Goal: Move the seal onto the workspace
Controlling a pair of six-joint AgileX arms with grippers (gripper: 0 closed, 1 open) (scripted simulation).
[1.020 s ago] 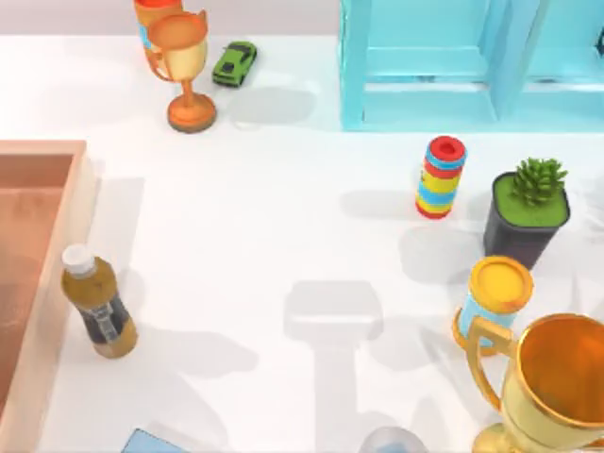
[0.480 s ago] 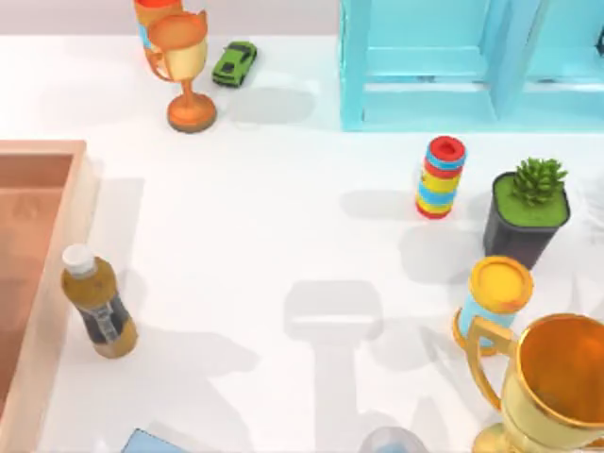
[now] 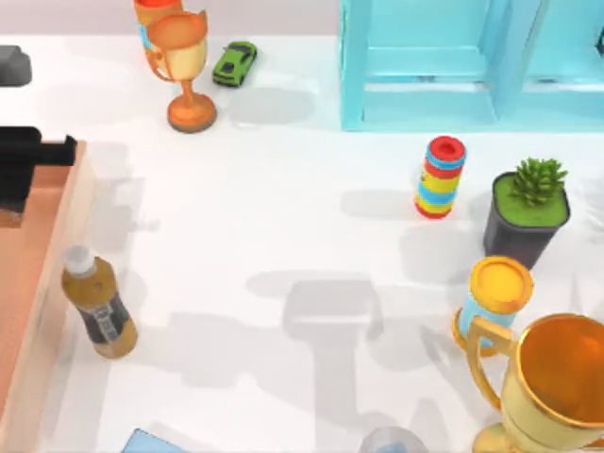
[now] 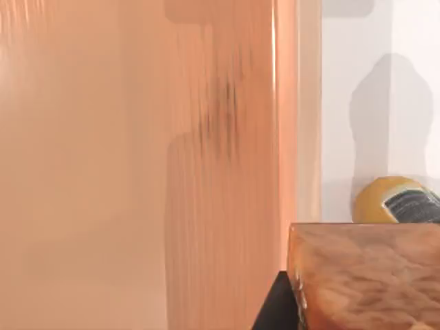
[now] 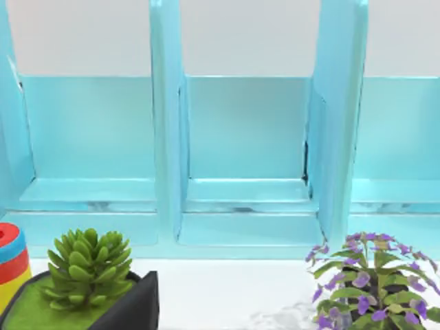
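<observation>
Left gripper point(image 3: 33, 162): a dark shape at the upper left of the top view, hanging over the light brown wooden tray with a raised rim point(image 3: 68, 247). Whether it is parted or clamped cannot be told.

In the lower right of the left wrist view, an orange-tan rectangular block with a grained face point(image 4: 368, 278) lies close against a dark part of that gripper. It is probably the seal. Whether it is gripped or only beside the gripper is unclear. The tray floor fills the left of that view.

Just outside the tray rim, at the lower left of the top view, stands the amber bottle with a white cap point(image 3: 99, 307). It rests on the plain white tabletop workspace point(image 3: 283, 208), which spreads across the middle of the frame.

The right arm's wrist camera faces the turquoise shelf unit point(image 5: 247, 137), with a green succulent in a dark pot point(image 5: 86, 289) at the lower left.

Progress: judged early to middle. The block is over the tray, not the white surface. The carry across the rim and the set-down remain.
</observation>
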